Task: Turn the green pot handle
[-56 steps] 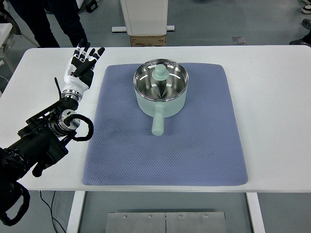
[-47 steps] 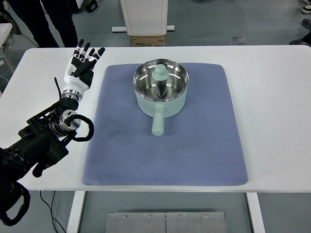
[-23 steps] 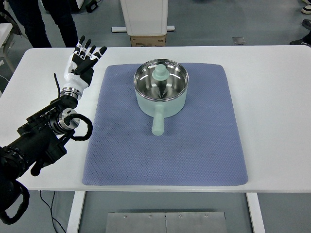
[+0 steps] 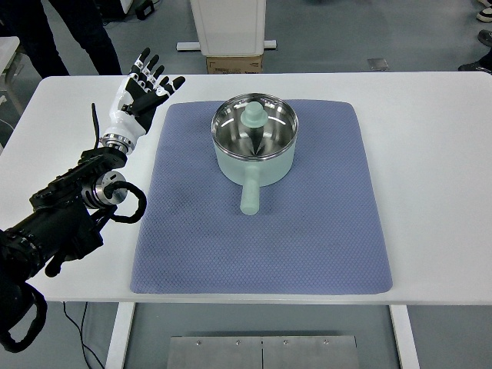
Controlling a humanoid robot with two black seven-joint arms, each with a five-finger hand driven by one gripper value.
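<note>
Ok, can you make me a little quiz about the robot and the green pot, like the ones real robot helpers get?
1. True or false: the left hand is gripping the pot's handle.
2. Which way does the handle of the green pot point?
A. toward the table's near edge
B. toward the far edge
C. toward the robot's left
3. Fill in the word: the pot sits on a blue ____.

Key
1. False. The hand is open with fingers spread, over the white table off the mat's far-left corner, well apart from the pot.
2. A
3. mat
</note>
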